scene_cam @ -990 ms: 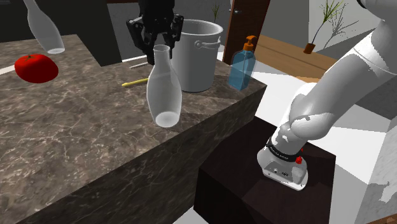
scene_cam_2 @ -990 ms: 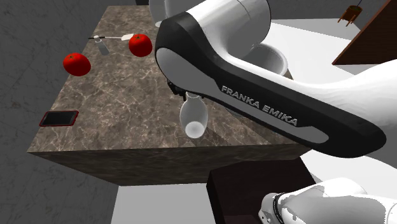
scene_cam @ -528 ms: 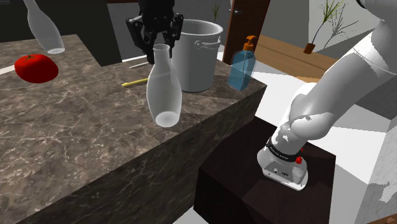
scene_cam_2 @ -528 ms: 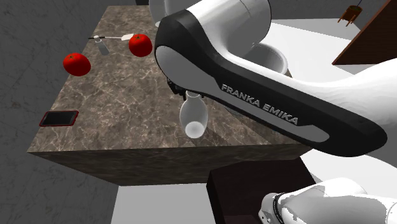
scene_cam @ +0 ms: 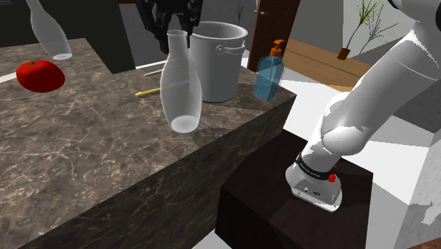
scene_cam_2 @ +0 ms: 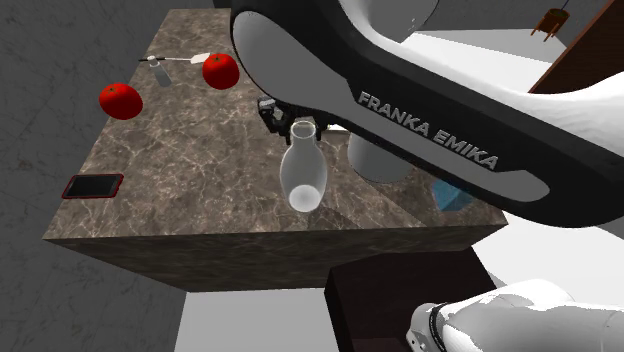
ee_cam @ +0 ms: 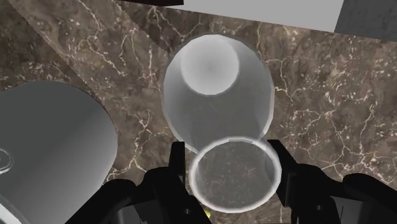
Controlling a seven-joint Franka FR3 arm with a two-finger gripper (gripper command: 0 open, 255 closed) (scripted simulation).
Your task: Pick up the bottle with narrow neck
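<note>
Fingers (ee_cam: 177, 167) closed on the narrow neck of the bottle (ee_cam: 216, 89), one each side, both in contact. Grasp is on.

Change over the last second: my gripper (scene_cam: 169, 20) has gone up toward the shoulder view's top edge, and the bottle (scene_cam: 180, 92) has come up with it. Its neck now stands higher against the grey bucket (scene_cam: 215, 60) than before. In the second exterior view my arm has also risen, and the bottle (scene_cam_2: 303, 175) hangs beneath it over the marble counter (scene_cam_2: 150, 190).

Bottle position: suspended from my grip, base tilted toward the shoulder camera, near the counter's front edge, just beside the bucket.

Judgement: lift under way and the hold looks firm. Clearance under the base is small, exact gap not readable. Continue straight up, as a swing could strike the bucket.
</note>
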